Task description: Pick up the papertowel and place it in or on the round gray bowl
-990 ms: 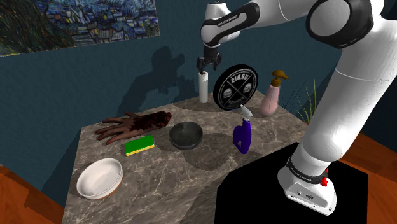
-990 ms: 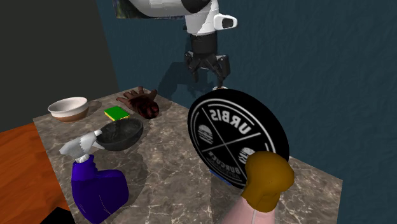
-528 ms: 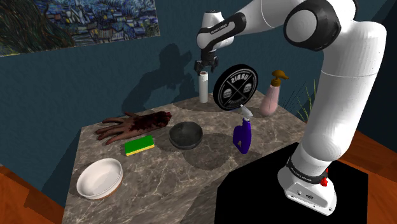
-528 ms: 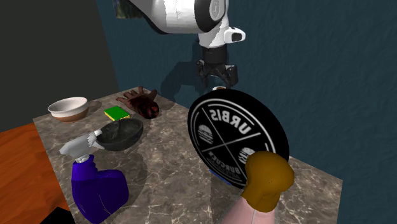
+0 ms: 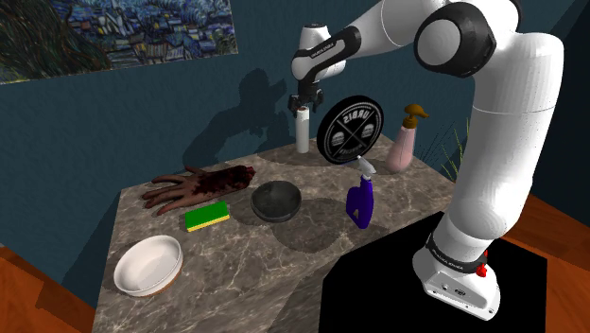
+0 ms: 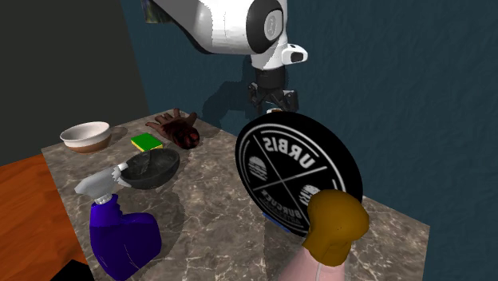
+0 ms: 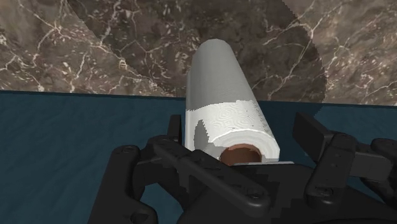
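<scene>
White paper towel roll (image 5: 302,132): standing upright on the marble-patterned table (image 5: 236,260), well beyond the round gray bowl (image 5: 275,210) and close to the blue wall. Standing on end is leaving its top free for a grip from above.

Black hand (image 5: 301,102): hanging directly over the roll, fingers spread and straddling its upper end. In the wrist view one finger is lying close against the roll's side while the other is standing clear, so nothing is being pinched. Judged step: closing on the roll, with lift and carry to the bowl not yet begun.

Round gray bowl: sitting mid-table, holding nothing, mouth facing up to receive the roll.

White bowl (image 5: 128,274): sitting well apart from the gray bowl, on the side away from the roll, also holding nothing.

Purple spray bottle (image 5: 359,201): standing near the gray bowl, possibly crowding the approach on that side.
</scene>
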Robot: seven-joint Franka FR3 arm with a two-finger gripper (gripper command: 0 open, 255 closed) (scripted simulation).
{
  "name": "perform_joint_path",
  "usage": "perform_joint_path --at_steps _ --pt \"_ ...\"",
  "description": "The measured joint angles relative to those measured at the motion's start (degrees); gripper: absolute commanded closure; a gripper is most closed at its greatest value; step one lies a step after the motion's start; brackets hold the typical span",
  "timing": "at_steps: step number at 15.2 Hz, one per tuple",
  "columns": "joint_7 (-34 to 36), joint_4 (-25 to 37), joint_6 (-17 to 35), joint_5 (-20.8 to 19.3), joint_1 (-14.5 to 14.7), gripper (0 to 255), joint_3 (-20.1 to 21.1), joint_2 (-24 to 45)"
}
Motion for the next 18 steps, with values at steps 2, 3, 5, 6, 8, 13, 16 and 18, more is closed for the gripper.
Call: perform_joint_path --at_steps 2,3,5,6,8,13,16,18 --pt "0.0 0.0 0.0 0.0 0.0 0 0.0 0.0" --pt "0.0 0.0 0.0 0.0 0.0 0 0.0 0.0" --pt "0.0 0.0 0.0 0.0 0.0 255 0.0 0.0" --pt "0.0 0.0 0.0 0.0 0.0 255 0.0 0.0" --pt "0.0 0.0 0.0 0.0 0.0 255 0.0 0.0" --pt "0.0 0.0 0.0 0.0 0.0 255 0.0 0.0" --pt "0.1 0.4 -0.8 -0.1 0.0 255 0.0 -0.4" --pt "0.1 1.0 -1.9 -0.2 0.1 255 0.0 -0.9"
